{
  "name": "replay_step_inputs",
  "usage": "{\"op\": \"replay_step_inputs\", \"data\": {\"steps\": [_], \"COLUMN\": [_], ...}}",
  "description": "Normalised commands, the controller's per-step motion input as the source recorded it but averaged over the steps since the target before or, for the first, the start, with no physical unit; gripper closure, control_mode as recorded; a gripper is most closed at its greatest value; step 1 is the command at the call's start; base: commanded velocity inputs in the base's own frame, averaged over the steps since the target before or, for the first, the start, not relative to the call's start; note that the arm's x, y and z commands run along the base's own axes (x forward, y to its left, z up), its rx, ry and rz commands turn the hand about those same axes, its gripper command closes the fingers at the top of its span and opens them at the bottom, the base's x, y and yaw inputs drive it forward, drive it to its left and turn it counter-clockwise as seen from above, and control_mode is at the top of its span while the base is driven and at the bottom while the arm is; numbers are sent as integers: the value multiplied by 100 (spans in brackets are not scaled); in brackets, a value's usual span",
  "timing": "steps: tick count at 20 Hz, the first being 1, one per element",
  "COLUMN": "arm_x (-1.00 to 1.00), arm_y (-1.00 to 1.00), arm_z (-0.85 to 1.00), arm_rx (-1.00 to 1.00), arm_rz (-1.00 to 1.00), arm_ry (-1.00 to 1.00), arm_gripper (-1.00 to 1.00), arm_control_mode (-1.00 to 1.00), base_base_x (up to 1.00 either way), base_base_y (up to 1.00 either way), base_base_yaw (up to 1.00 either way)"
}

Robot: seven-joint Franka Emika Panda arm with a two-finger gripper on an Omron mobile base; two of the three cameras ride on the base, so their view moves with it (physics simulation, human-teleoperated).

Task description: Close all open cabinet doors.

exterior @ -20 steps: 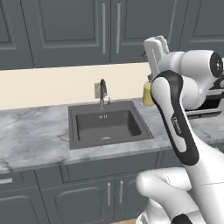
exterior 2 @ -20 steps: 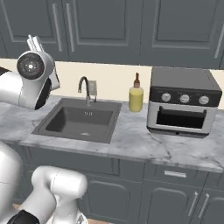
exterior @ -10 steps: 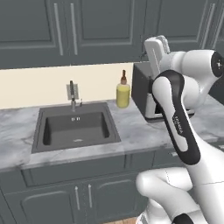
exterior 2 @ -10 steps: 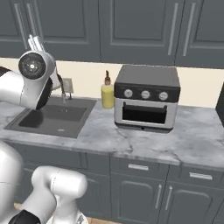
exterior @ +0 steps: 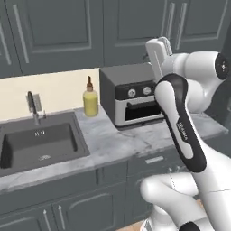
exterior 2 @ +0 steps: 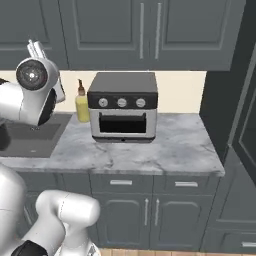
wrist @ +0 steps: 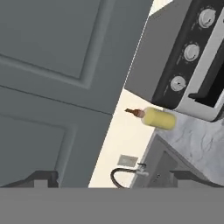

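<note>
cabinet doors: showing dark slate grey
counter: showing grey-white marble veining
soap bottle: showing yellow
toaster oven: showing dark grey, silver front
wall: showing cream

Grey marble counter across centre of right base view: toaster oven at centre w/ yellow soap bottle just left, sink far left.

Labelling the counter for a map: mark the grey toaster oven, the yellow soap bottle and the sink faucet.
Grey toaster oven with three knobs point(exterior 2: 123, 116): right base view, on its glass door.
Yellow soap bottle with brown pump point(exterior: 90, 102): left base view, on its body.
Dark curved sink faucet point(exterior: 31, 105): left base view, on its upright neck.
</note>
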Motion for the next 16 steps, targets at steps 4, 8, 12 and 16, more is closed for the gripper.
{"op": "replay_step_inputs", "data": {"steps": [4,8,12,16], "arm_x": [0,0,0,0], "arm_y": [0,0,0,0], "arm_z": [0,0,0,0], "arm_rx": [0,0,0,0], "arm_rz": [0,0,0,0], "arm_ry": [0,0,0,0], "arm_gripper": [-100,-100,-100,-100], "arm_control_mode": [100,100,100,100], "base_base_x": [-2,-10,-20,-37], "base_base_y": [-22,-19,-23,-22], "base_base_yaw": [-70,-63,-58,-47]}}
